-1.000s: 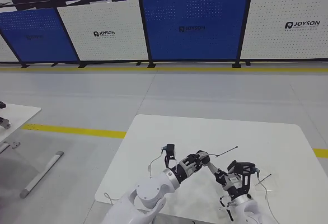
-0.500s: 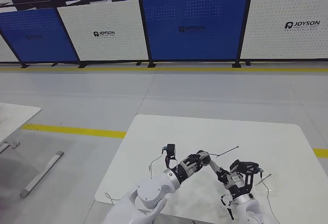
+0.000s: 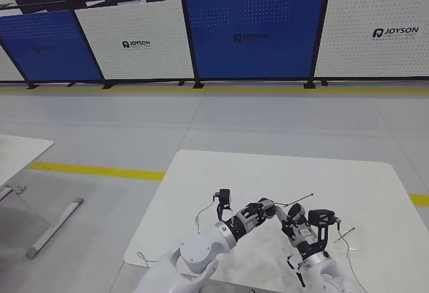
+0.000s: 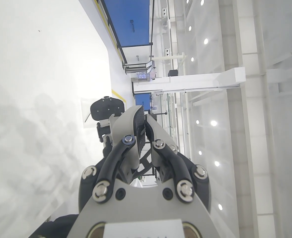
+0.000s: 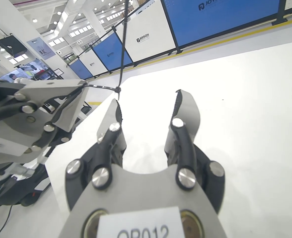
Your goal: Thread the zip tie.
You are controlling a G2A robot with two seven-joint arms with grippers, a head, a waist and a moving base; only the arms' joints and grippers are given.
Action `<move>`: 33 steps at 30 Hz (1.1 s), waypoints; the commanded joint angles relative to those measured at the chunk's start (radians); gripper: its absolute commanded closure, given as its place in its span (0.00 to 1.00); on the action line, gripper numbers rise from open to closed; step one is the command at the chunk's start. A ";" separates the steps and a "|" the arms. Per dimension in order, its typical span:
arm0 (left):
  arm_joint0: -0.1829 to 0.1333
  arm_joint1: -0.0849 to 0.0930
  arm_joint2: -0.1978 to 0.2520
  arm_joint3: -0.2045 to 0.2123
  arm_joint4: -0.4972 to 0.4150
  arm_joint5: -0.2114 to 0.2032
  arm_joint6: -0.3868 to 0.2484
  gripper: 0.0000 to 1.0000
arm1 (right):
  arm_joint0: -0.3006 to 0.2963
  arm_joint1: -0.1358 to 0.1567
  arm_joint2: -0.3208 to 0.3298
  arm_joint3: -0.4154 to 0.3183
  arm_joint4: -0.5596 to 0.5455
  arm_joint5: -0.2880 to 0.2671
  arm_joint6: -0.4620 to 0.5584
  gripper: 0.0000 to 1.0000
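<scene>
Right wrist view: left gripper clamped on zip tie strap, above table. Right gripper spread, just beside the head. Threading possibly begun. Next: grip tail, pull through.

The zip tie runs past the view's edge (other end buried in the left claw).

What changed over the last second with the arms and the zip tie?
The right end effector, open, moved a little upward. The left one stayed in place, shut on the zip tie, whose tail still sticks out over the table.
</scene>
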 commanded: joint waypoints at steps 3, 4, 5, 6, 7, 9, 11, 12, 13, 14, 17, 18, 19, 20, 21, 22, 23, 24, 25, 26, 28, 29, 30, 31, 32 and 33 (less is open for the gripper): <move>0.000 0.000 0.002 -0.001 0.002 0.003 -0.001 1.00 | -0.005 0.001 0.002 -0.005 -0.004 -0.010 -0.011 0.53; 0.000 0.000 0.002 0.000 0.002 0.004 -0.002 1.00 | -0.006 0.001 0.002 -0.006 -0.010 -0.012 -0.010 0.53; -0.001 0.000 0.003 0.001 0.003 0.006 -0.003 1.00 | -0.007 0.001 0.001 -0.007 -0.015 -0.011 -0.008 0.53; -0.002 0.000 0.004 0.001 0.004 0.007 -0.004 1.00 | -0.007 0.001 0.000 -0.008 -0.017 -0.010 -0.008 0.54; -0.002 0.000 0.004 0.001 0.004 0.007 -0.005 1.00 | -0.008 0.001 0.000 -0.009 -0.019 -0.009 -0.010 0.56; -0.003 0.001 0.005 0.001 0.005 0.007 -0.006 1.00 | -0.008 0.001 -0.001 -0.010 -0.020 -0.008 -0.013 0.57; -0.003 0.001 0.005 0.001 0.005 0.007 -0.008 1.00 | -0.008 0.001 -0.002 -0.011 -0.020 -0.006 -0.015 0.60; -0.003 0.001 0.005 0.001 0.005 0.008 -0.009 1.00 | -0.007 0.001 -0.002 -0.011 -0.021 -0.005 -0.015 0.60; -0.003 0.001 0.005 0.001 0.006 0.008 -0.010 1.00 | -0.006 0.001 -0.003 -0.011 -0.021 -0.005 -0.015 0.61; -0.004 0.001 0.005 0.001 0.006 0.009 -0.010 1.00 | -0.005 0.000 -0.004 -0.010 -0.022 -0.004 -0.016 0.63; -0.004 0.002 0.004 0.001 0.006 0.011 -0.012 1.00 | -0.001 0.000 -0.007 -0.007 -0.024 -0.004 -0.017 0.66; -0.004 0.002 0.005 0.001 0.007 0.012 -0.013 1.00 | 0.000 -0.001 -0.008 -0.006 -0.025 -0.005 -0.018 0.67; -0.004 0.002 0.005 0.002 0.007 0.013 -0.013 1.00 | 0.001 -0.001 -0.009 -0.005 -0.028 -0.007 -0.021 0.67; -0.005 0.002 0.005 0.002 0.007 0.014 -0.013 1.00 | 0.002 -0.001 -0.010 -0.004 -0.029 -0.009 -0.023 0.68; -0.005 0.002 0.005 0.003 0.007 0.014 -0.013 1.00 | 0.003 -0.001 -0.010 -0.003 -0.031 -0.009 -0.025 0.71; -0.006 0.002 0.006 0.003 0.007 0.014 -0.013 1.00 | 0.003 -0.001 -0.011 -0.003 -0.032 -0.011 -0.029 0.71; -0.006 0.002 0.006 0.004 0.007 0.015 -0.013 1.00 | 0.003 -0.001 -0.012 -0.002 -0.032 -0.012 -0.032 0.72; -0.007 0.002 0.006 0.004 0.007 0.015 -0.013 1.00 | 0.003 -0.001 -0.012 -0.002 -0.033 -0.014 -0.034 0.74; -0.007 0.002 0.007 0.005 0.007 0.015 -0.013 1.00 | 0.002 -0.001 -0.012 -0.002 -0.033 -0.015 -0.038 0.75; -0.007 0.002 0.007 0.006 0.007 0.014 -0.013 1.00 | 0.002 -0.001 -0.012 -0.001 -0.034 -0.017 -0.042 0.80; -0.008 0.002 0.008 0.007 0.006 0.014 -0.012 1.00 | 0.001 -0.002 -0.012 0.000 -0.035 -0.019 -0.048 0.89; -0.008 0.002 0.008 0.007 0.006 0.014 -0.012 1.00 | 0.001 -0.002 -0.012 0.000 -0.035 -0.020 -0.049 0.91; -0.008 0.002 0.008 0.007 0.006 0.014 -0.011 1.00 | 0.001 -0.002 -0.012 0.000 -0.036 -0.020 -0.050 0.94; -0.008 0.002 0.008 0.008 0.005 0.013 -0.011 1.00 | 0.000 -0.002 -0.012 0.001 -0.036 -0.021 -0.051 0.98; -0.008 0.002 0.008 0.009 0.005 0.013 -0.010 1.00 | 0.000 -0.002 -0.012 0.002 -0.037 -0.021 -0.052 1.00; -0.008 0.002 0.008 0.010 0.005 0.013 -0.009 1.00 | 0.000 -0.002 -0.013 0.002 -0.037 -0.022 -0.053 1.00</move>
